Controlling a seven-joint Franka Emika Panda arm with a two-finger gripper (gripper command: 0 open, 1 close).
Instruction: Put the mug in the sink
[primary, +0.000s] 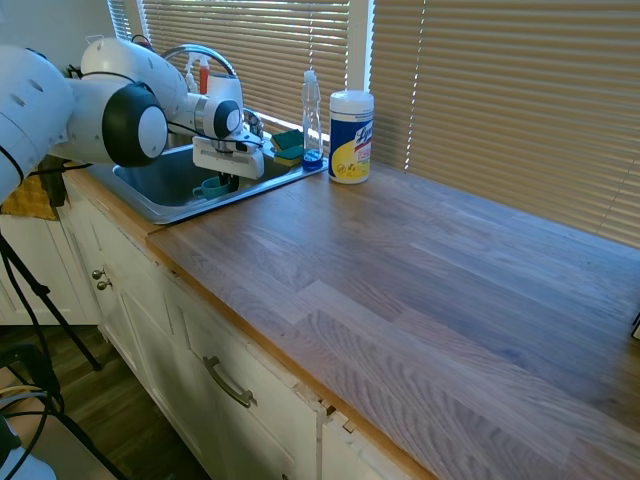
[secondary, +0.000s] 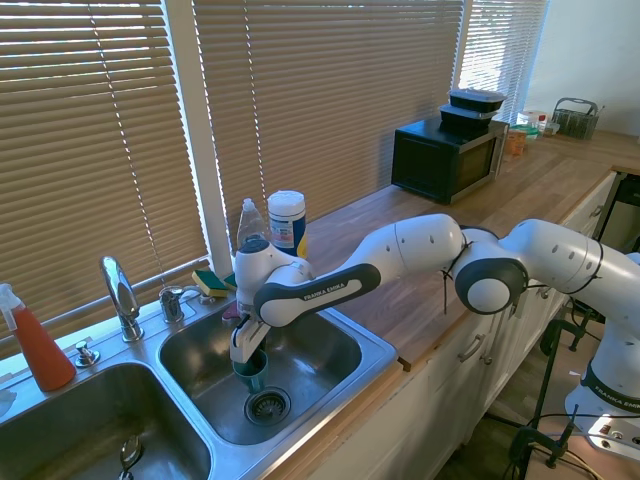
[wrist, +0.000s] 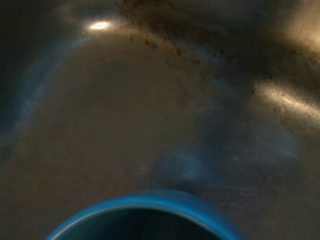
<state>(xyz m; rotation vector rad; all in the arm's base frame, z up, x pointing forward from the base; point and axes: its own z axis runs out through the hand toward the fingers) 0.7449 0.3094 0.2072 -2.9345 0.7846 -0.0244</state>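
First exterior view. White two-finger gripper, on the white arm entering from the picture's left, lowered inside the near basin of the wide stainless steel double sink. Directly beneath the gripper: small plain teal mug, upright, handle toward the arm side, only its upper part clear of the sink's front rim. The fingers reach down to the mug's rim; whether they clamp it cannot be told here. Just past the gripper, on the sink's far corner: teal-and-yellow sponges, a clear spray bottle with blue liquid, then a white wipes canister with yellow label on the wooden countertop.

Second exterior view. Gripper points down into the right-hand basin, fingers closed on the rim of the mug. Mug upright, low in the basin, just beside the round drain; contact with the basin floor cannot be confirmed. Behind the gripper at the sink's back edge: curved chrome faucet. Well off on the far side of the other basin: orange spray bottle.

Wrist view. Blurred. Blue-teal arc of the mug rim at the lower edge, against dull, scuffed steel of the sink floor.
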